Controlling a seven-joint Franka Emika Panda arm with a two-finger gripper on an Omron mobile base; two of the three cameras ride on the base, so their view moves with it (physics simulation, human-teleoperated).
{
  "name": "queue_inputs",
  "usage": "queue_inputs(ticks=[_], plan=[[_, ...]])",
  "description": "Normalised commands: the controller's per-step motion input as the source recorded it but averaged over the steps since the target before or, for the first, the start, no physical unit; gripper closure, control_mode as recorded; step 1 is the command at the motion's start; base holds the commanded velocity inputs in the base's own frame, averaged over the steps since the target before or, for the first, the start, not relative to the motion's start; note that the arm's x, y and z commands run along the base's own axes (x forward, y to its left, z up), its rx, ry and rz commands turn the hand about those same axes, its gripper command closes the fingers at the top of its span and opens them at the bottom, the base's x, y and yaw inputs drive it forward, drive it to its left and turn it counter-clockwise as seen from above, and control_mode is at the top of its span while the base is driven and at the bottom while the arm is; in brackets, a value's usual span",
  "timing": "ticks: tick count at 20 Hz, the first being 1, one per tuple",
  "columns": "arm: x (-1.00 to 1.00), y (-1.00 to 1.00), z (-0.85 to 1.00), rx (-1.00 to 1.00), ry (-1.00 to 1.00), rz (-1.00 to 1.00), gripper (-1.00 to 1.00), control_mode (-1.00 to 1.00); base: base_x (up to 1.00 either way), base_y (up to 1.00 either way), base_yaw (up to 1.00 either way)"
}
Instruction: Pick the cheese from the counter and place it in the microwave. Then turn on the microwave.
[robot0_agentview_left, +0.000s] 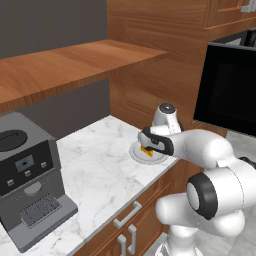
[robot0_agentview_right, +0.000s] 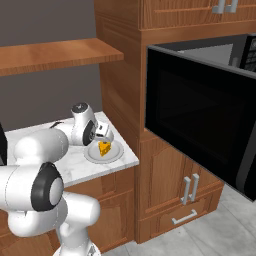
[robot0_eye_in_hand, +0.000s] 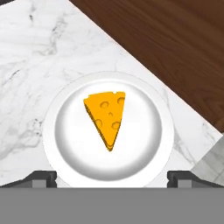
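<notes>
While the gripper (robot0_eye_in_hand: 112, 177) hangs spread above the cheese (robot0_eye_in_hand: 107, 116) on its plate (robot0_eye_in_hand: 144, 144), the microwave (robot0_agentview_right: 200, 130) door gapes at three o'clock.

One cheese (robot0_eye_in_hand: 107, 114), one plate (robot0_eye_in_hand: 144, 148), one microwave (robot0_agentview_right: 200, 130), one coffee machine (robot0_agentview_left: 27, 180).

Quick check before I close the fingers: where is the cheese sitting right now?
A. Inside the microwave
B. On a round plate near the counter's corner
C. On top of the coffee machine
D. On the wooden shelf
B. The hand view shows the cheese lying in the middle of the plate on the counter, and the right base view shows that plate by the counter's corner beside the cabinet.
</notes>
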Motion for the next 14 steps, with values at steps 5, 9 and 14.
queue_inputs(ticks=[5,9,14], plan=[[0.03,0.0,-0.09,0.0,-0.04,0.0,-1.0,-1.0,0.0,0.0,0.0],[0.03,0.0,-0.07,0.0,-0.03,0.0,-1.0,-1.0,0.0,0.0,0.0],[0.07,0.0,-0.06,0.0,-0.01,0.0,-1.0,-1.0,0.0,0.0,0.0]])
